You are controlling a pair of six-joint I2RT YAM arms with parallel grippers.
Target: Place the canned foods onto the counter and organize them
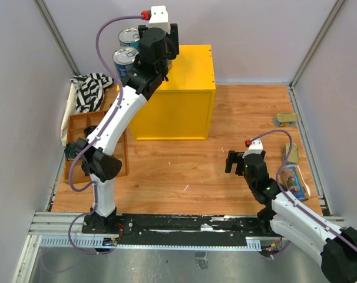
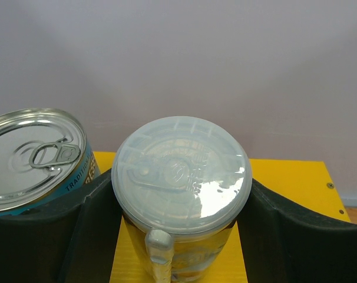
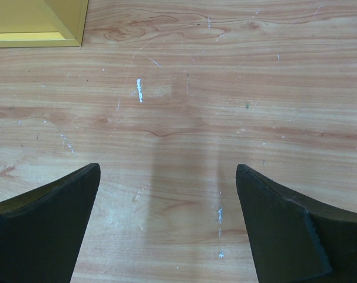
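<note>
My left gripper (image 1: pixel 156 59) is shut on a slim white-lidded can (image 2: pixel 181 174), held upright over the yellow counter (image 1: pixel 187 88). Black fingers (image 2: pixel 90 224) press both sides of the can. In the top view the arm hides this can. Two wide blue-labelled cans (image 1: pixel 129 36) (image 1: pixel 125 59) stand at the counter's left side, and one of them (image 2: pixel 37 156) sits just left of the held can. A flat blue pack lies at the far right of the table. Two gold tins (image 1: pixel 286 119) (image 1: pixel 290 153) lie near it. My right gripper (image 1: pixel 232 162) (image 3: pixel 167 224) hangs open over bare wood.
A brown wooden compartment tray (image 1: pixel 84 127) lies left of the counter, with a striped cloth (image 1: pixel 90 88) behind it. Grey walls close in the table on the left, back and right. The counter's lower corner (image 3: pixel 37 23) shows at the top left of the right wrist view.
</note>
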